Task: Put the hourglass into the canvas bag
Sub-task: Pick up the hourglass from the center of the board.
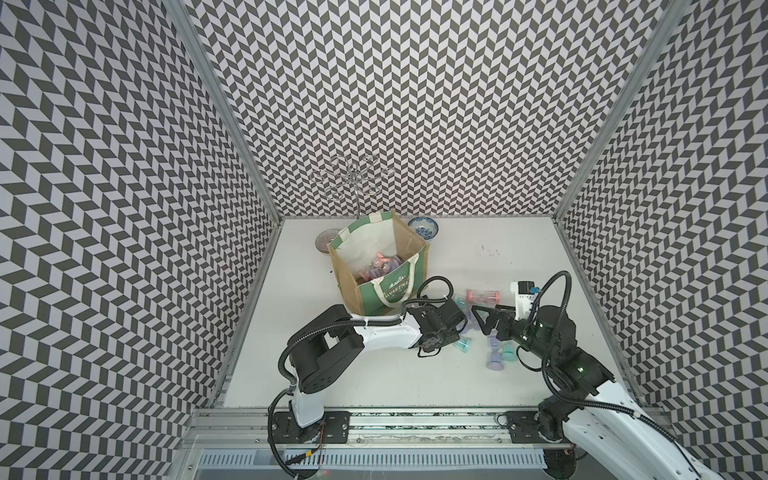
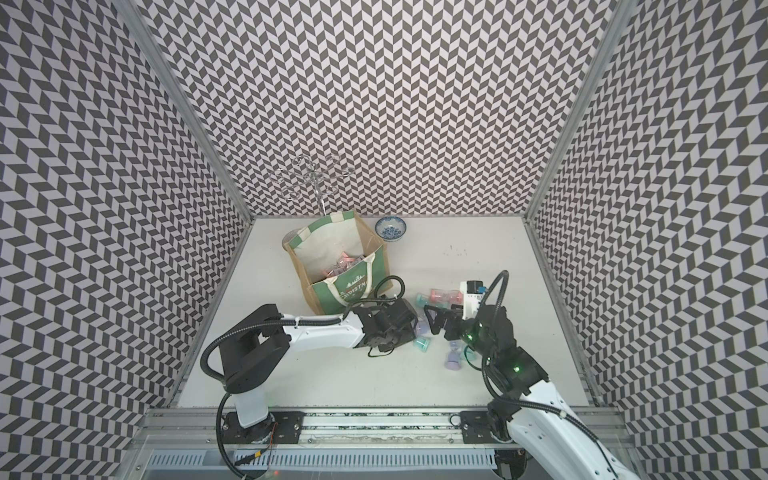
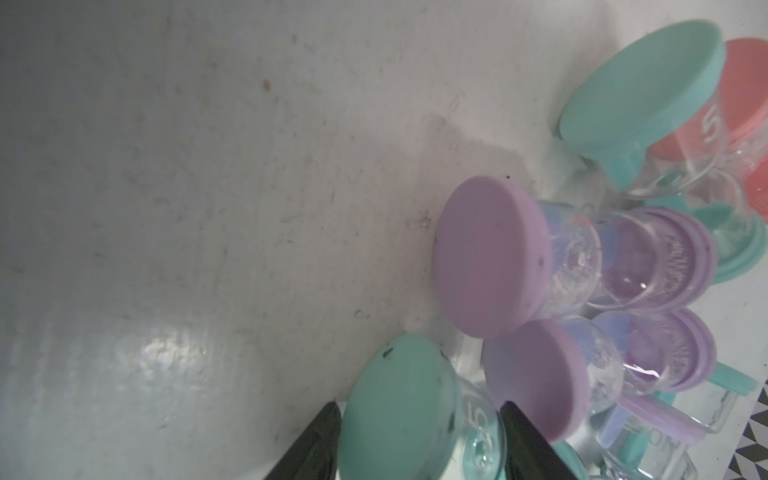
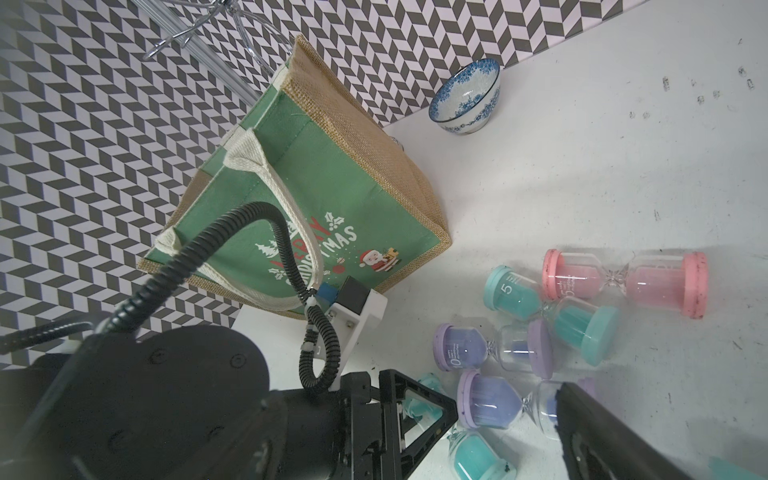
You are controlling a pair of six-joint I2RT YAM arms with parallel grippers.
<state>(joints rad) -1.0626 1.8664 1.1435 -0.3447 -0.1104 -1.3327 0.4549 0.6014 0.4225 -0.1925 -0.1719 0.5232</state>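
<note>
The left gripper (image 3: pixel 419 405) narrowly straddled a teal hourglass (image 3: pixel 395 419), likely bound for the far canvas bag (image 1: pixel 392 293); whether it gripped was unclear. The right gripper (image 4: pixel 509 399) gaped, empty.

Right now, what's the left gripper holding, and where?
The left gripper straddles the teal hourglass at the bulb beside its end cap; actual grip cannot be told.

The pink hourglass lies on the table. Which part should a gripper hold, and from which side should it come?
Take the pink hourglass at its narrow waist, coming straight down from above. It lies on its side on the table, so the waist is open on top, and the wide end caps should stop it sliding out. The teal hourglass lies close on one side.
</note>
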